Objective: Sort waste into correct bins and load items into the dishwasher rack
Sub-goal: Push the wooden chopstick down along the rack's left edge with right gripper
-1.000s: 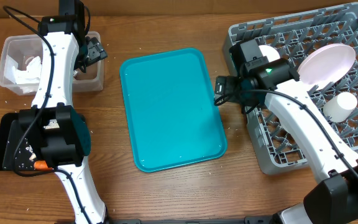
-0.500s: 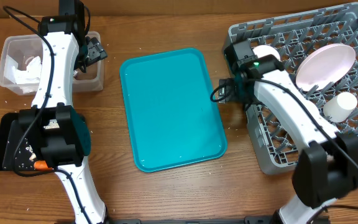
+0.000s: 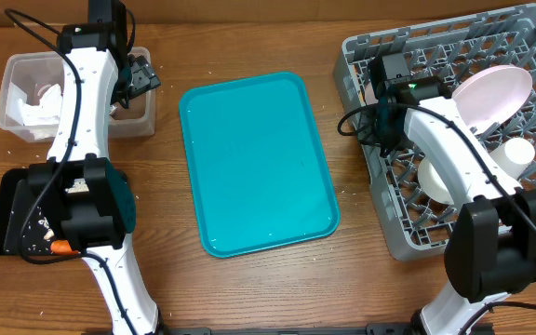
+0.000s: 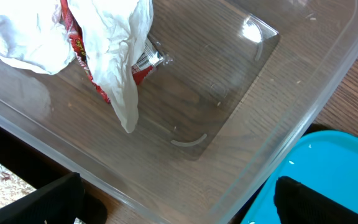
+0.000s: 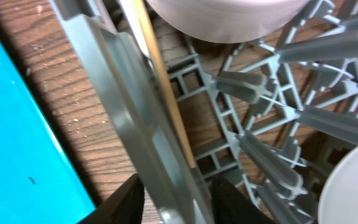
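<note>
My right gripper (image 3: 377, 126) (image 5: 179, 202) straddles the left wall of the grey dishwasher rack (image 3: 529, 219) (image 5: 114, 74), one finger outside and one inside, jaws closed in on that wall. Inside the rack are a pinkish plate (image 3: 491, 91), a white cup (image 3: 515, 154) and a white bowl (image 3: 433, 177) (image 5: 353, 186). Another bowl (image 5: 229, 15) sits just beyond the fingers. My left gripper (image 3: 142, 76) (image 4: 179, 208) hangs open over the clear tub (image 3: 7, 70) (image 4: 303, 106), which holds crumpled napkins (image 4: 110, 37) and a red foil wrapper (image 4: 79, 59). The black tray (image 3: 3, 209) holds crumbs and a carrot (image 3: 60, 247).
A flat teal tray (image 3: 254, 163) (image 5: 17, 143) lies between the two arms, its right edge close to the rack's wall. Upright grey pegs (image 5: 260, 87) crowd the rack floor. A thin tan strip (image 5: 160, 93) runs along the inside of the wall.
My right gripper has moved right from the teal tray's edge to the rack's left wall, and its jaws have narrowed around that wall. The left arm has not moved.
</note>
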Controlling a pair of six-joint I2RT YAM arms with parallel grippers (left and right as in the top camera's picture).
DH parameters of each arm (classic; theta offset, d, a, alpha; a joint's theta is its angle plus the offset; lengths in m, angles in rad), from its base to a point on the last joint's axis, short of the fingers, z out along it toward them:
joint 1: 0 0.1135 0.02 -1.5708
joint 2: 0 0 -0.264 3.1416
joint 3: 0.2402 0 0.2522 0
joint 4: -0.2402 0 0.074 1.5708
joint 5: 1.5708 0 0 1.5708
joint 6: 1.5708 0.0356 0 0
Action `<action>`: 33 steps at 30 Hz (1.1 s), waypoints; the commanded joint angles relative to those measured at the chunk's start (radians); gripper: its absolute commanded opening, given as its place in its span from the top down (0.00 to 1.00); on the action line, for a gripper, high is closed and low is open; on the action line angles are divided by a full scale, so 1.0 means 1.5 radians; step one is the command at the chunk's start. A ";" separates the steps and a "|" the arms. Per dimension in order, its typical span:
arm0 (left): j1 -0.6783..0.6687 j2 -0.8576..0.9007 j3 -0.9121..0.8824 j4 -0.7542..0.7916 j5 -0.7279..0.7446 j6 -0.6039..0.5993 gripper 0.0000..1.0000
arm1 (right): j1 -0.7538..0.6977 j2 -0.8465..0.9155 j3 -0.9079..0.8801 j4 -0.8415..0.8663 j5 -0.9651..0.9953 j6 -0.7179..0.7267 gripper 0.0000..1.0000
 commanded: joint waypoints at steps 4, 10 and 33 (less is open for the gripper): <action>0.001 -0.004 0.014 0.000 0.003 -0.016 0.00 | 0.001 0.001 -0.002 0.003 -0.031 -0.023 0.66; 0.001 -0.004 0.014 0.000 0.003 -0.016 0.00 | 0.000 0.002 -0.035 0.043 -0.036 -0.022 0.68; 0.001 -0.004 0.014 0.000 0.003 -0.016 0.00 | -0.030 0.002 -0.038 0.112 -0.033 -0.022 0.76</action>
